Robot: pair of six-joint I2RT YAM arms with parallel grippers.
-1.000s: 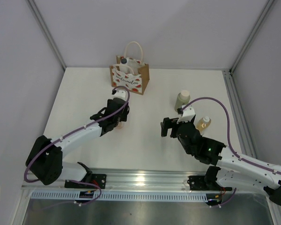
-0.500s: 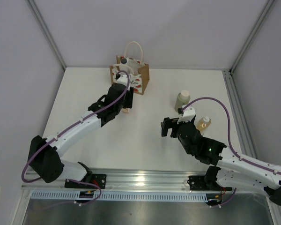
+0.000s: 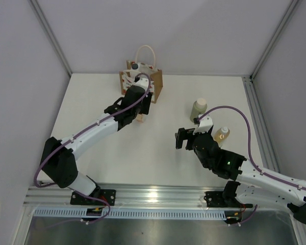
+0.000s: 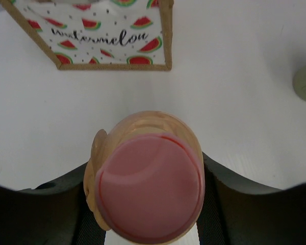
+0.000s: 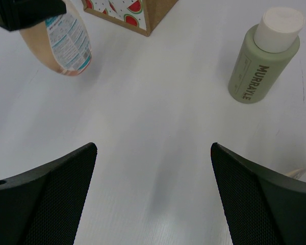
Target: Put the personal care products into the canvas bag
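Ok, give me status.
Left hand shut on peach bottle, just short of bag. Right hand open, empty. Green bottle, amber bottle not bagged. Nothing blocking.

The peach bottle (image 4: pixel 143 125) looks smooth plastic, its pink cap (image 4: pixel 149 189) matt, the canvas bag (image 4: pixel 166 35) rough-woven.

Both arms are the same build, honestly: the left arm (image 3: pixel 92 135) and the right arm (image 3: pixel 268 178) are white tube links with chunky black joint housings. A purple cable (image 3: pixel 84 133) runs along the left one, pinned down with little white clips, and the right has a second purple cable (image 3: pixel 234 108). There's a tiny green LED (image 3: pixel 228 164) lit on one of the right arm's black joints. On the right hand (image 3: pixel 182 139) the fingers (image 5: pixel 51 196) are matte black with a fine mesh texture.
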